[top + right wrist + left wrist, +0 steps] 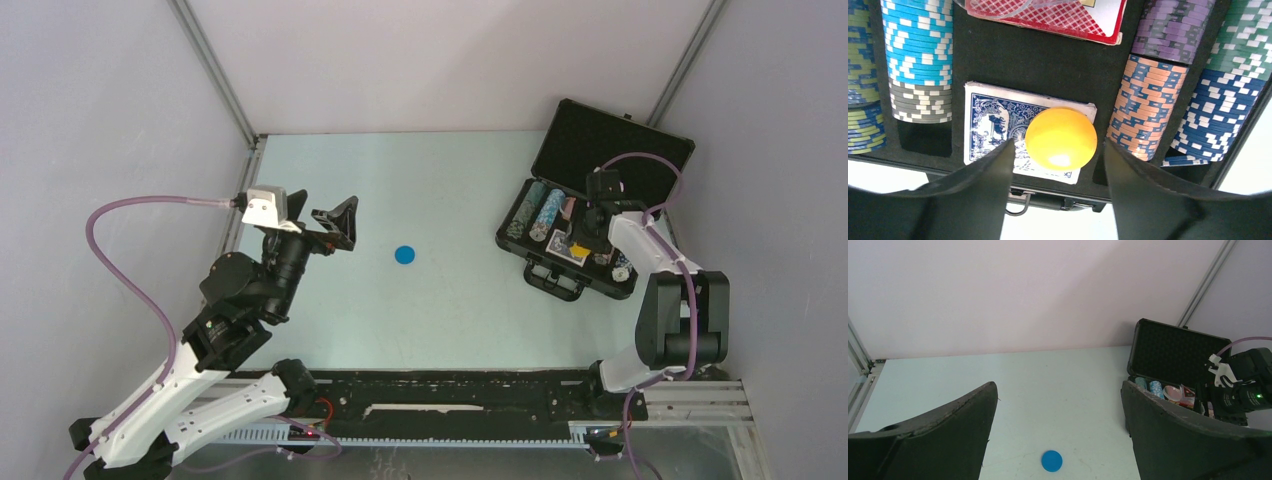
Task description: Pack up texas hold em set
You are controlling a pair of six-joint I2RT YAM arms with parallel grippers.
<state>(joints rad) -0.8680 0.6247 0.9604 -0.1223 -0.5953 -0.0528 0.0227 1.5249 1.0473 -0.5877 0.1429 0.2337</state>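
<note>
The briefcase (612, 146) is sitting open at the far right of the table (450, 180), with its foam-lined lid standing up. From above, the right arm is covering much of its contents.

The right gripper (1059, 145) is hanging just over the case with its fingers spread wide. A yellow disc (1061, 138) is lying between them on the blue deck (990, 125), and they are not closing on it. The deck's back is showing an ornate print, with no words legible.

A red deck (1058, 15) is being cut off by the top edge of the right wrist view, and rows of striped chips (918, 45) are running out of view on both sides. The fingers are partly hiding the handle (1040, 200).

The left gripper (1058, 405) is hovering wide open and empty above the table. A blue disc (1052, 460) is lying loose below it, well apart from the case.
</note>
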